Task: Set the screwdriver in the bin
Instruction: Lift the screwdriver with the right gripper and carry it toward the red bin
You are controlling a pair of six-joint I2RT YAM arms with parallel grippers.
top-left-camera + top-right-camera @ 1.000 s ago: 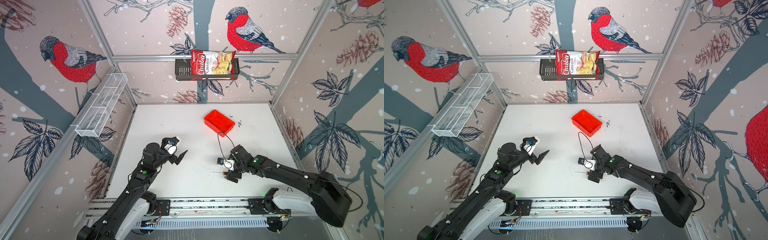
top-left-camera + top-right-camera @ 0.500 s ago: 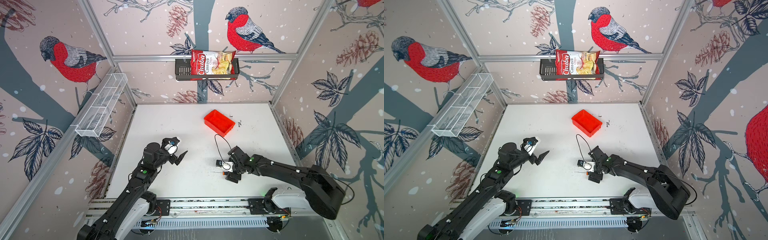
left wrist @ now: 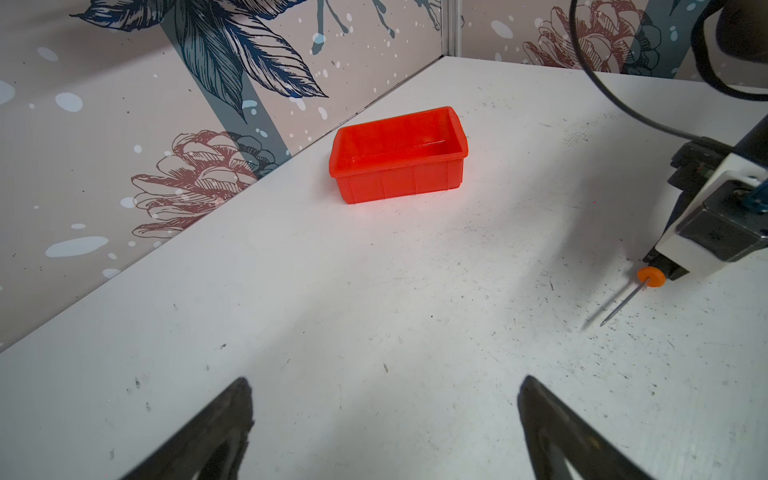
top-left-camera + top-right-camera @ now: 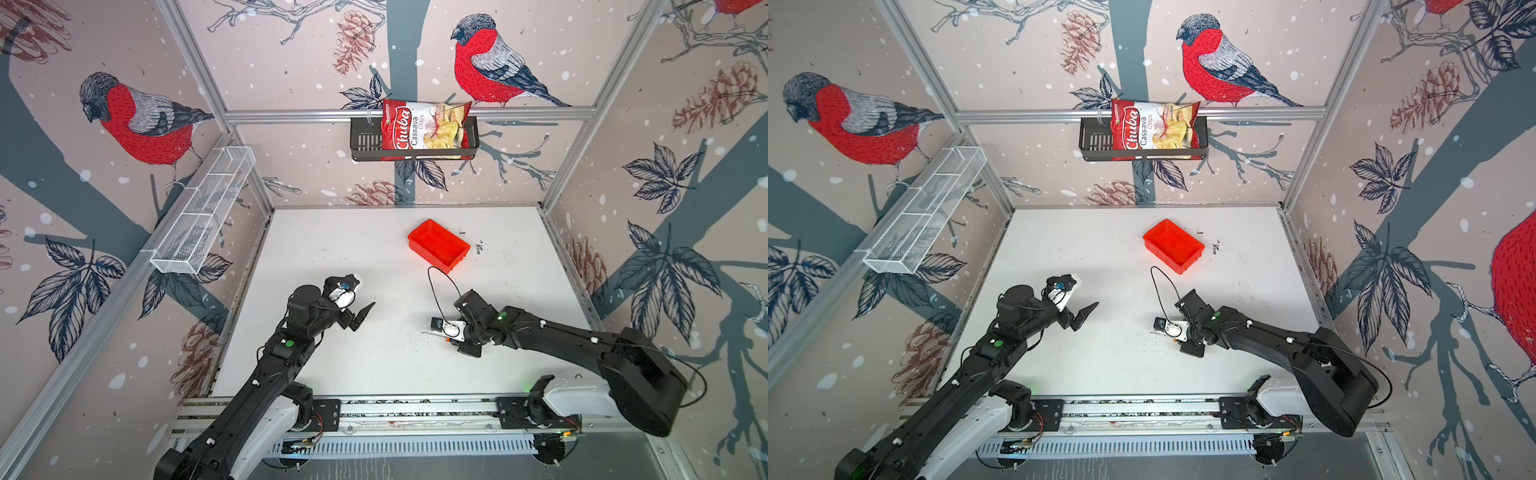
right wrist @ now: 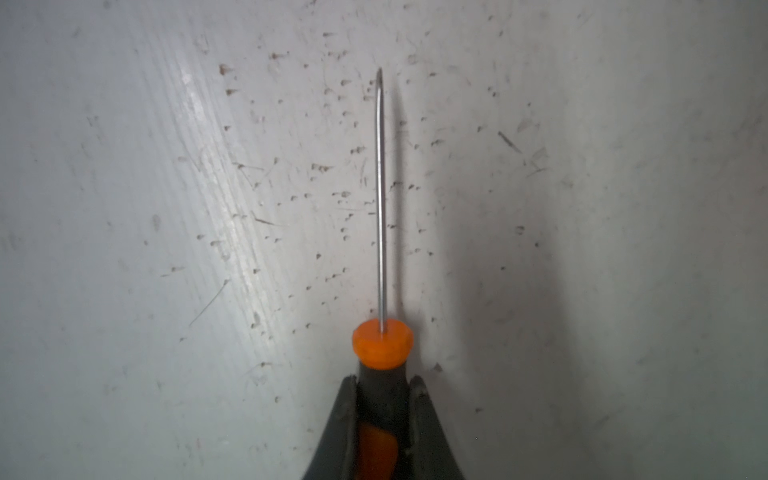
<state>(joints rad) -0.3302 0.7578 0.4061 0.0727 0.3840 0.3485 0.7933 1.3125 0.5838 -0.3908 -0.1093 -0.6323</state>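
The screwdriver [image 5: 382,345] lies low over the white table, near the front right in both top views. Its orange collar and thin shaft [image 5: 380,199] stick out beyond my right gripper [image 5: 383,380], which is shut on the black-and-orange handle. From the left wrist view the collar [image 3: 651,277] and shaft show just past the right wrist. In a top view only a speck of orange [image 4: 448,339] shows under that wrist. The red-orange bin [image 4: 438,247] [image 3: 397,145] stands empty farther back, a short way from the screwdriver. My left gripper [image 3: 386,381] [image 4: 360,316] hovers open at the left, holding nothing.
A black basket [image 4: 365,141] holding a chips bag [image 4: 424,129] hangs on the back wall. A white wire-mesh tray [image 4: 203,212] runs along the left wall. A black cable loop [image 4: 436,282] rises from the right wrist toward the bin.
The right gripper's jaws have gone from wide open to shut on the screwdriver's handle. The left arm has not moved.
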